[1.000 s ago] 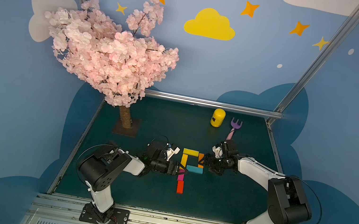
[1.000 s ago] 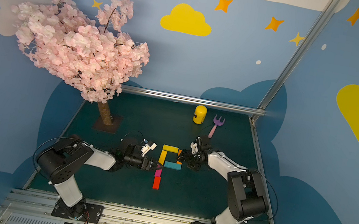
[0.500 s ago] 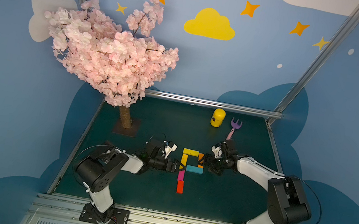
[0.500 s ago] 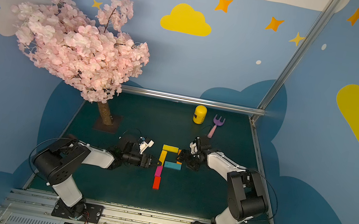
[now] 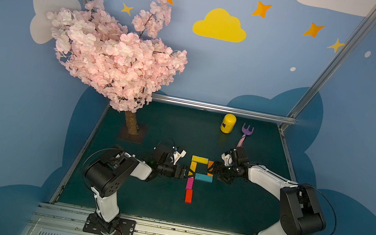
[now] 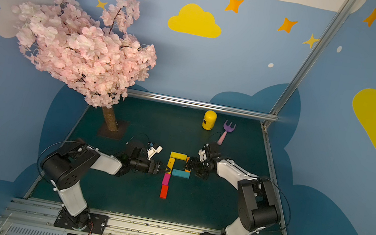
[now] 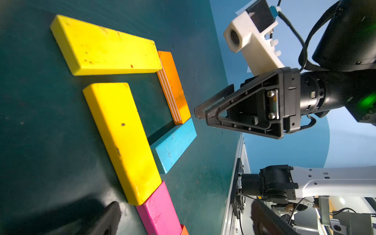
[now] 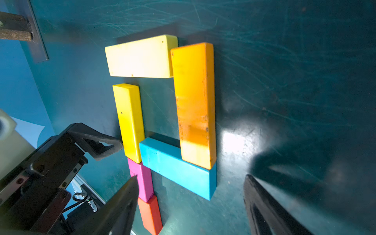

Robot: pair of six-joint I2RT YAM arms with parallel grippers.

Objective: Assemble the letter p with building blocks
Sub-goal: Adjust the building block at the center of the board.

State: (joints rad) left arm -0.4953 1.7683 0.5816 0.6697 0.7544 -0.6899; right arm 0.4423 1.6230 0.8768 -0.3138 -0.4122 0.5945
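"Reaching in low, are they?"
"Yes. Left arm [image 5: 141,170] lies stretched along the table [image 5: 180,127], left gripper [image 5: 190,173] wide apart at the P's [image 5: 200,160] stem. Right arm [image 5: 267,179] slopes down; right gripper [image 5: 212,170] apart, empty, beside the orange bar [image 5: 210,164]. P sits mid-table."

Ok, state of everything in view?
Top yellow block, flat, placed.
Stem yellow block, flat, placed.
Orange block, flat, placed.
Teal block, flat, placed.
Magenta block, flat, placed.
Red block, flat, placed.
Left gripper, open, empty.
Right gripper, open, empty.
Yellow can, upright.
Rake, lying flat.
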